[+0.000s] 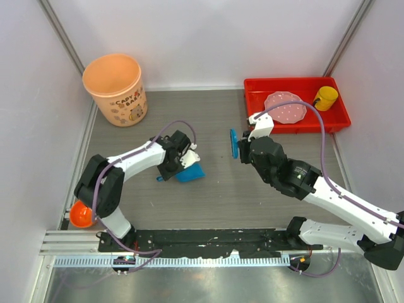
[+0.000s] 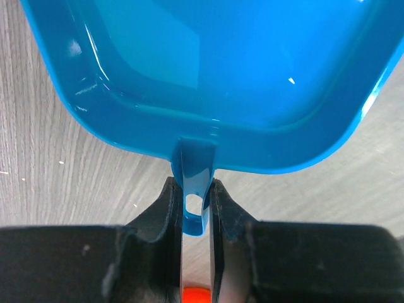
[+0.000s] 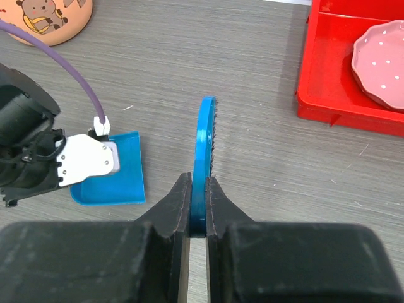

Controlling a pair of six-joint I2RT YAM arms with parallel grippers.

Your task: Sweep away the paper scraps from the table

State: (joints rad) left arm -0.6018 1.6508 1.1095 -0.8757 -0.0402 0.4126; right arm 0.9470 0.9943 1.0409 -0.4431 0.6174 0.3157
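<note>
Table [image 1: 221, 196] lies below left pincer [image 2: 192, 189] gripping blue dustpan [image 2: 208, 76].

Likely a robotics lab: white panels [image 1: 208, 38] box in the table [image 1: 214, 196], with an aluminium rail [image 1: 69, 242] along its near edge.

Bin [image 1: 115, 88] stands at the far left corner of the table [image 1: 221, 202]. Tray [image 1: 252, 88] sits at the far right corner, with plate [image 1: 285, 107] and cup [image 1: 326, 97] in it, the cup right of the plate. Dustpan [image 1: 191, 173] is near centre. Brush [image 1: 234, 143] is to its right, apart from it and in front of the tray.
</note>
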